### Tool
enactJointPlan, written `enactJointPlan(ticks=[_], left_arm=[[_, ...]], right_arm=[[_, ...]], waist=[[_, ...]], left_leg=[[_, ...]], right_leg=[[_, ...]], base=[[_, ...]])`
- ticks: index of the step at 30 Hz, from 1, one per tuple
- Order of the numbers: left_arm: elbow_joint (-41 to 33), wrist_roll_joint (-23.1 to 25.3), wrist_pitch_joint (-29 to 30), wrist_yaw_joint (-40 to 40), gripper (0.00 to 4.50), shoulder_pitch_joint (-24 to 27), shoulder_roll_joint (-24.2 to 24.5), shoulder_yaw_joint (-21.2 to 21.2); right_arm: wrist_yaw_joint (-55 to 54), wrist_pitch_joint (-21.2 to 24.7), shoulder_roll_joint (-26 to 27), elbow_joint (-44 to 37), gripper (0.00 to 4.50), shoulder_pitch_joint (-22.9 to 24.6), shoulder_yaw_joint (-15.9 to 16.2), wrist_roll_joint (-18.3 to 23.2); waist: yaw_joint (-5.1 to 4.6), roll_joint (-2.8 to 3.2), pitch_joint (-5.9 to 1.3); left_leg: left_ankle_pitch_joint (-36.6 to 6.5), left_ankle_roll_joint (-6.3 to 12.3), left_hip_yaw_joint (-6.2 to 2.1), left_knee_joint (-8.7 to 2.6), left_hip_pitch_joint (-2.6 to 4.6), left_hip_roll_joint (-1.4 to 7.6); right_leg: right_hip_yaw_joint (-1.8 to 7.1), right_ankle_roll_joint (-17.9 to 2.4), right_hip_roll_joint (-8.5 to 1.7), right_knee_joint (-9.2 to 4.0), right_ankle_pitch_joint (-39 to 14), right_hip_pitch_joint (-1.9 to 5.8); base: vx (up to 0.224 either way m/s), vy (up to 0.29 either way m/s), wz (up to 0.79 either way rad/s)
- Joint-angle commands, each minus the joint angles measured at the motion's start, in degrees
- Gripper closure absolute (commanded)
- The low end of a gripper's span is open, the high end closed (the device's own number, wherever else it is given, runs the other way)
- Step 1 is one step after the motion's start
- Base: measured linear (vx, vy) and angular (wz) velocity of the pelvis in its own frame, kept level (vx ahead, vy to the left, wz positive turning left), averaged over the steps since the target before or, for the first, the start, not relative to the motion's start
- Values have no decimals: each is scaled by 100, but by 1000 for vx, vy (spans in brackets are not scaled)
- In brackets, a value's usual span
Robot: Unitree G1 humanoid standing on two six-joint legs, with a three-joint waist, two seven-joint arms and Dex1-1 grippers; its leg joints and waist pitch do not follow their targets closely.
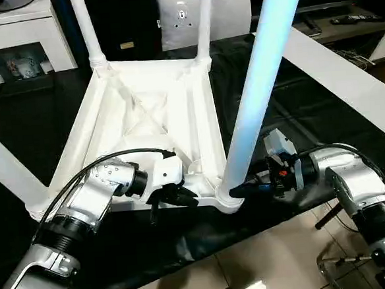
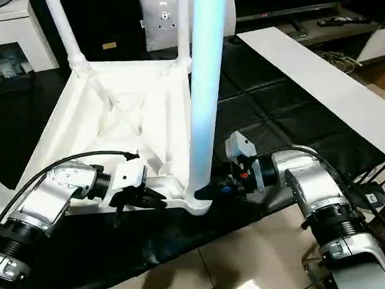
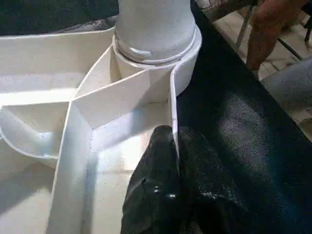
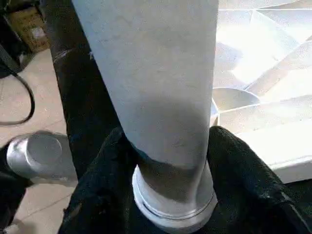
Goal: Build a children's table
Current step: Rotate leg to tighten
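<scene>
Black cloth covers our work table (image 1: 289, 111) across mid-frame. Our left gripper (image 1: 176, 197) pinches the near rim of the upturned white plastic ribbed tabletop (image 1: 144, 115); our right gripper (image 1: 245, 189) clasps the white tapered tube leg (image 1: 257, 80) at its base, lower centre.

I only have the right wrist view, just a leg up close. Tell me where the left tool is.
Observer: The left tool is shut on the tabletop's near rim, beside the socket of that near right leg.
Operator: Report the other corners.
Observer: Each has a leg standing in it: the far left leg, the far right leg and the near left leg.
Operator: Give me the top's orientation.
Observer: Ribbed underside up, lying on the black-covered table.
</scene>
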Motion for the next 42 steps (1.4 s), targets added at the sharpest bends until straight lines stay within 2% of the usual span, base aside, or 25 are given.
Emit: enactJointPlan(ticks=[1, 4, 6, 8, 9, 10, 11, 12, 13, 14, 15, 17, 19, 21, 22, 23, 25, 30, 31, 33, 35, 36, 38, 40, 42], left_arm=[[-217, 5, 316, 384, 450, -93, -179, 95], [-354, 17, 607, 723, 450, -45, -288, 185], [-598, -46, 1058, 1221, 450, 61, -550, 337], [-784, -59, 1450, 1667, 450, 134, -790, 463], [-836, -52, 1573, 1807, 450, 151, -865, 501], [-856, -40, 1687, 1959, 450, 153, -947, 543], [-857, -34, 1722, 2028, 450, 149, -987, 560], [-856, -1, 1921, 2439, 450, 119, -1228, 654], [-759, 20, 1986, 2805, 450, 48, -1471, 753], [-675, 33, 1938, 2949, 450, -1, -1568, 786], [-675, 33, 1938, 2949, 450, -1, -1568, 786], [-511, 51, 1850, 3190, 450, -102, -1746, 835], [-410, 92, 1845, 3410, 450, -211, -1927, 872], [-374, 110, 1823, 3477, 450, -257, -1983, 879], [-371, 127, 1814, 3514, 450, -284, -2004, 870], [-380, 168, 1796, 3512, 450, -277, -1979, 850], [-359, 269, 1659, 3408, 450, -228, -1834, 780], [-305, 360, 1324, 3254, 450, -169, -1665, 688], [-225, 399, 1110, 3144, 450, -160, -1555, 632], [-85, 453, 735, 2982, 450, -174, -1414, 571], [8, 491, 471, 2868, 450, -180, -1314, 529], [169, 578, 195, 2811, 450, -240, -1177, 499], [242, 612, 82, 2800, 450, -271, -1118, 486], [273, 626, 34, 2795, 450, -284, -1094, 480], [400, 624, -110, 2665, 450, -342, -955, 497]], right_arm=[[-388, 397, 208, -278, 259, 53, 60, 112], [-1104, 535, 451, -214, 261, 9, -6, -83], [-1953, 692, 831, -146, 261, -78, -85, -273], [-2678, 920, 1156, -87, 261, -175, -168, -429], [-2914, 1035, 1258, -68, 261, -211, -208, -468], [-3131, 1114, 1347, -34, 261, -250, -243, -511], [-3224, 1147, 1389, -23, 261, -264, -263, -515], [-3774, 1337, 1639, 46, 261, -346, -382, -534], [-4371, 1407, 1870, 141, 261, -416, -523, -595], [-4644, 1432, 1975, 208, 261, -449, -615, -599], [-4644, 1432, 1975, 208, 261, -449, -615, -599], [-4976, 1437, 2147, 325, 261, -488, -753, -577], [-5289, 1264, 2266, 416, 206, -490, -786, -715], [-5330, 1126, 2294, 434, 206, -476, -759, -770], [-5314, 1058, 2323, 407, 184, -455, -736, -787], [-5209, 957, 2307, 312, 184, -402, -668, -807], [-5009, 817, 2203, 102, 155, -265, -595, -816], [-4903, 675, 2038, -23, 119, -155, -590, -824], [-4807, 586, 1908, -92, 101, -84, -608, -816], [-4593, 596, 1736, -259, 89, 28, -637, -732], [-4444, 615, 1617, -386, 70, 112, -655, -669], [-4259, 621, 1453, -589, 70, 240, -707, -585], [-4177, 619, 1387, -684, 50, 300, -733, -553], [-4142, 617, 1359, -723, 43, 326, -744, -539], [-3901, 650, 1215, -1073, 22, 537, -841, -352]], waist=[[-59, -24, -452], [-118, -20, -430], [-212, 1, -405], [-325, 40, -424], [-408, 48, -433], [-455, 33, -431], [-488, 17, -421], [-528, -33, -428], [-539, -43, -436], [-560, -40, -439], [-599, -3, -451], [-633, 11, -462], [-612, 5, -468], [-583, 15, -485], [-566, 8, -492], [-535, 56, -496], [-506, 26, -509], [-433, 0, -506], [-409, -5, -481], [-386, -29, -461], [-360, -16, -463], [-357, -36, -458], [-335, -18, -449], [-345, -20, -447], [-329, -12, -448]], left_leg=[[97, 546, 62, -330, -115, 105], [-105, 486, 76, -331, -109, 70], [-373, 468, 71, -323, -87, 85], [-468, 473, -1, -341, -116, 250], [-528, 514, -110, -388, -158, 447], [-600, 497, -130, -398, -116, 498], [-613, 461, -89, -364, -96, 401], [-543, 397, 56, -289, -107, 59], [-432, 461, 120, -294, -132, -71], [-377, 514, 110, -306, -138, -57], [-300, 557, 69, -313, -133, 17], [-280, 629, 21, -325, -105, 125], [-190, 624, 34, -330, -85, 103], [-31, 640, 22, -337, -95, 110], [100, 677, 17, -334, -99, 115], [243, 695, 4, -335, -101, 121], [416, 717, 4, -326, -105, 125], [500, 772, 30, -327, -114, 84], [355, 765, 53, -324, -116, 34], [167, 748, 66, -335, -104, 16], [-34, 723, 78, -339, -96, 20], [-55, 711, 75, -341, -93, 35], [-197, 686, 87, -342, -68, 24], [-311, 665, 75, -336, -94, 44], [-380, 692, 69, -343, -63, 73]], right_leg=[[398, 1103, -438, -393, -2045, 531], [349, 1199, -425, -469, -2301, 529], [269, 1331, -398, -584, -2580, 531], [242, 1317, -443, -577, -2530, 625], [332, 1190, -522, -433, -2364, 666], [452, 1065, -596, -371, -2369, 621], [462, 1039, -613, -411, -2476, 590], [374, 1129, -545, -530, -2724, 574], [315, 1186, -465, -569, -2666, 578], [287, 1200, -428, -581, -2583, 579], [269, 1220, -408, -588, -2408, 577], [321, 1169, -443, -534, -2226, 565], [372, 1037, -485, -482, -2166, 538], [394, 925, -520, -435, -2002, 553], [420, 849, -532, -391, -1875, 547], [437, 737, -551, -349, -1752, 548], [467, 619, -562, -297, -1594, 542], [495, 562, -553, -260, -1515, 542], [478, 699, -522, -310, -1689, 534], [452, 932, -483, -379, -1910, 538], [418, 1221, -451, -421, -2049, 534], [408, 1259, -446, -432, -2066, 525], [380, 1392, -419, -484, -2193, 506], [333, 1527, -394, -525, -2267, 527], [343, 1595, -403, -553, -2287, 523]], base=[[0, 0, 0], [0, 0, 0], [0, 0, 0], [0, 0, 0], [0, 0, 0], [0, 0, 0], [0, 0, 0], [0, 0, 0], [0, 0, 0], [0, 0, 0], [0, 0, 0], [0, 0, 0], [0, 0, 0], [0, 0, 0], [0, 0, 0], [0, 0, 0], [0, 0, 0], [0, 0, 0], [0, 0, 0], [0, 0, 0], [0, 0, 0], [0, 0, 0], [0, 0, 0], [0, 0, 0], [0, 0, 0]])
